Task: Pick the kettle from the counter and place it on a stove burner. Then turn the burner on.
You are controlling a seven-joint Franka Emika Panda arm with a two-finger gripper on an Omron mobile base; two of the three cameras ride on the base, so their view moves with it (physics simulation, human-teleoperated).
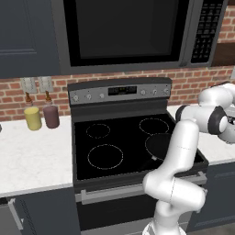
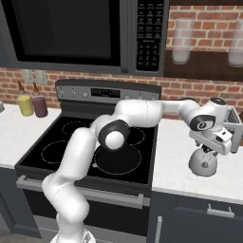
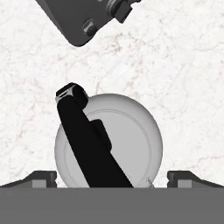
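Observation:
The pale silver-white kettle point(image 2: 203, 164) stands upright on the white counter point(image 2: 173, 161) just right of the black glass-top stove point(image 2: 61, 138). From above, its round dome point(image 3: 131, 140) fills the lower middle of the hand view, and its dark handle point(image 3: 83, 140) runs diagonally across it. My gripper point(image 2: 206, 150) hangs directly over the kettle, open, with one fingertip on each side of the dome and not touching it point(image 3: 113, 178). The stove's four rings point(image 1: 105, 156) are bare except the right front one, which holds a dark pan, and the knobs sit on its grey back panel point(image 1: 119, 92).
A dark grey appliance point(image 2: 234, 124) stands on the counter close behind the kettle, its corner point(image 3: 83, 19) just beyond the kettle. Yellow point(image 1: 33, 117) and maroon point(image 1: 51, 115) bottles stand left of the stove. A microwave point(image 1: 128, 32) hangs above the stove.

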